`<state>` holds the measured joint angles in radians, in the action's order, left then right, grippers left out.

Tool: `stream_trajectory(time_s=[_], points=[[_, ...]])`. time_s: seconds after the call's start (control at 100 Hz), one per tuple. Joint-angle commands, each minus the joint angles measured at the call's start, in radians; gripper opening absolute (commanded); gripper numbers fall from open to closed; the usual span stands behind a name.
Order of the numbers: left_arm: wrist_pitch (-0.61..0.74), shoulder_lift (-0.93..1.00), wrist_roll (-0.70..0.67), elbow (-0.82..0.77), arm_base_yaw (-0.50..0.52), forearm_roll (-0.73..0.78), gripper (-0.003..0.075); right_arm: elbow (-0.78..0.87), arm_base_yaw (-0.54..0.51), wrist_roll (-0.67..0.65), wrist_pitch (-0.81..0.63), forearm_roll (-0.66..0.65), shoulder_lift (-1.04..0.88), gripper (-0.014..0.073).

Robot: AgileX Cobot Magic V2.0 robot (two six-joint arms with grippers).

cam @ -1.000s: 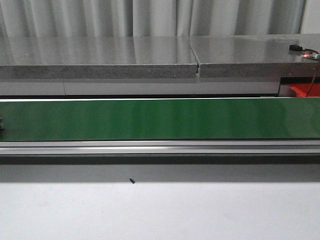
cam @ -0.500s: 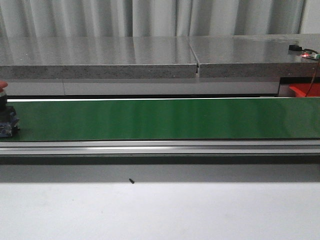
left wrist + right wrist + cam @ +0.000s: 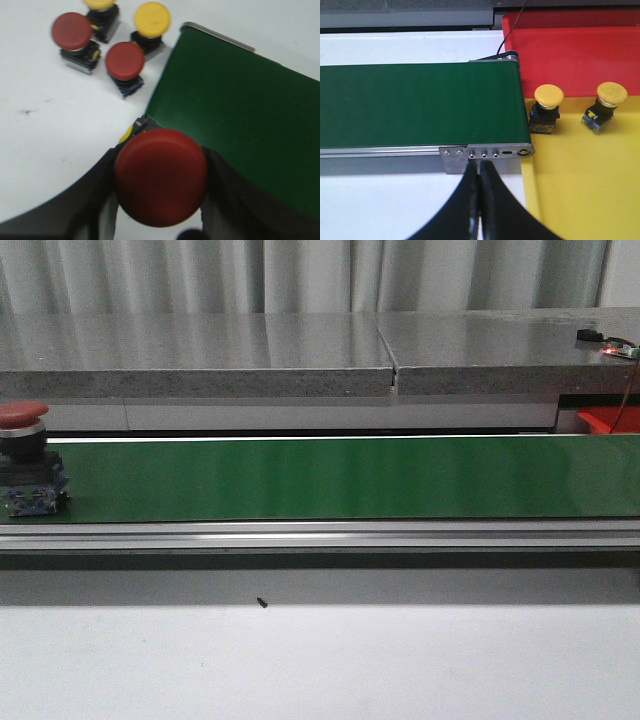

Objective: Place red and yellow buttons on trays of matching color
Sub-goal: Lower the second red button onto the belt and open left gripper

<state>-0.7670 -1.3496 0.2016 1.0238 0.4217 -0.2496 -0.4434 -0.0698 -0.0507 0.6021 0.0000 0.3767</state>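
The left gripper [image 3: 161, 200] pinches a red button [image 3: 161, 184] at the green belt's [image 3: 330, 477] left end; its fingertips hide beneath the cap. The right gripper [image 3: 479, 200], fingers pressed together, hangs before the belt's right end, beside the yellow tray [image 3: 585, 190] holding two yellow buttons [image 3: 546, 109]. The red tray [image 3: 570, 50] is cut off.

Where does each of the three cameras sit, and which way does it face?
Front view: faces forward, level across the green belt; no arm shows.
Left wrist view: looks down over the left gripper, shut on a red button at the belt's end.
Right wrist view: above the closed right gripper, facing the trays.
All share the belt.
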Motion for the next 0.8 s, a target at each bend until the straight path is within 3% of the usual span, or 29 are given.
stream_trajectory(time_s=[0.0,0.39,0.51,0.66,0.79], points=[[0.043,0.008,-0.004,0.023,-0.051,-0.011,0.0160,-0.026,0.002,-0.001,-0.071,0.000,0.007,-0.0059],[0.039,-0.105,-0.004,0.023,-0.085,0.005,0.0179,-0.026,0.002,-0.001,-0.071,0.000,0.007,-0.0059],[0.036,-0.105,-0.004,0.023,-0.085,0.000,0.0326,-0.026,0.002,-0.001,-0.071,0.000,0.007,-0.0059],[0.036,-0.105,-0.004,0.023,-0.085,-0.017,0.0601,-0.026,0.002,-0.001,-0.071,0.000,0.007,-0.0059],[0.038,-0.098,-0.004,0.023,-0.085,-0.045,0.0652,-0.026,0.002,-0.001,-0.071,0.000,0.007,-0.0059]])
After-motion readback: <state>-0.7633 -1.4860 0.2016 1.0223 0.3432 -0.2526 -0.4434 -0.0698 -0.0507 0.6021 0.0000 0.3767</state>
